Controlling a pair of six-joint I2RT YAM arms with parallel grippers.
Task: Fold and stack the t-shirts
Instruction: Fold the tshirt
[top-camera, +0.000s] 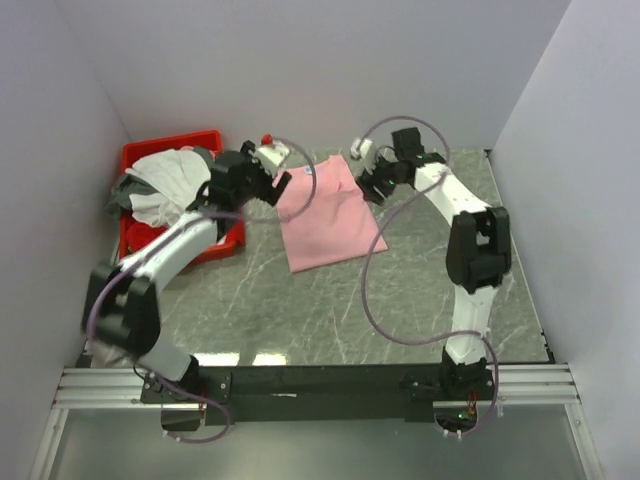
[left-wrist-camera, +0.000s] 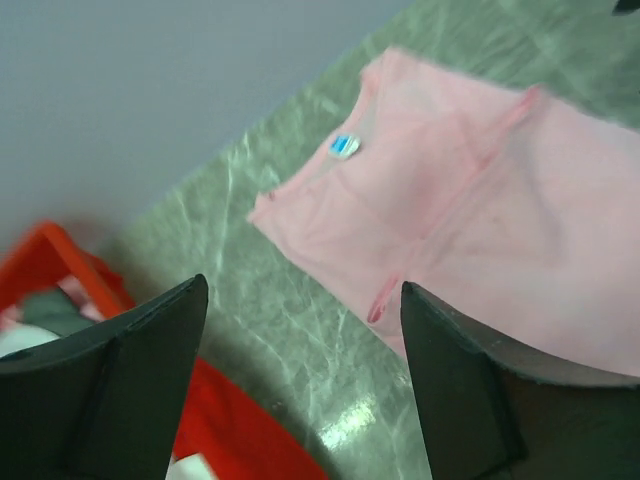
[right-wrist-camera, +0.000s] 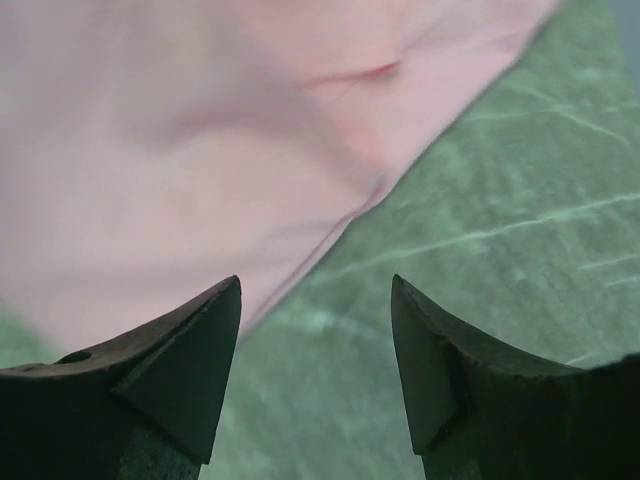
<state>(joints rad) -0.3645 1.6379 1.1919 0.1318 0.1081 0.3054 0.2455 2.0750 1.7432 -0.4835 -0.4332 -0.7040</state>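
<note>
My left gripper (left-wrist-camera: 302, 290) is nearest the lens. Its jaws are spread wide with nothing between them, and it hangs over bare table (top-camera: 420, 290) just off the left edge of the pink t-shirt (top-camera: 325, 215). Left of that shirt stands a red bin (top-camera: 165, 141), heaped with white and grey t-shirts (top-camera: 170, 180). The pink shirt lies flat on the table between my two grippers, its blue neck label (left-wrist-camera: 344, 146) facing up. My right gripper (right-wrist-camera: 315, 285) is also open and empty, poised above the pink shirt's right edge without touching the cloth.
</note>
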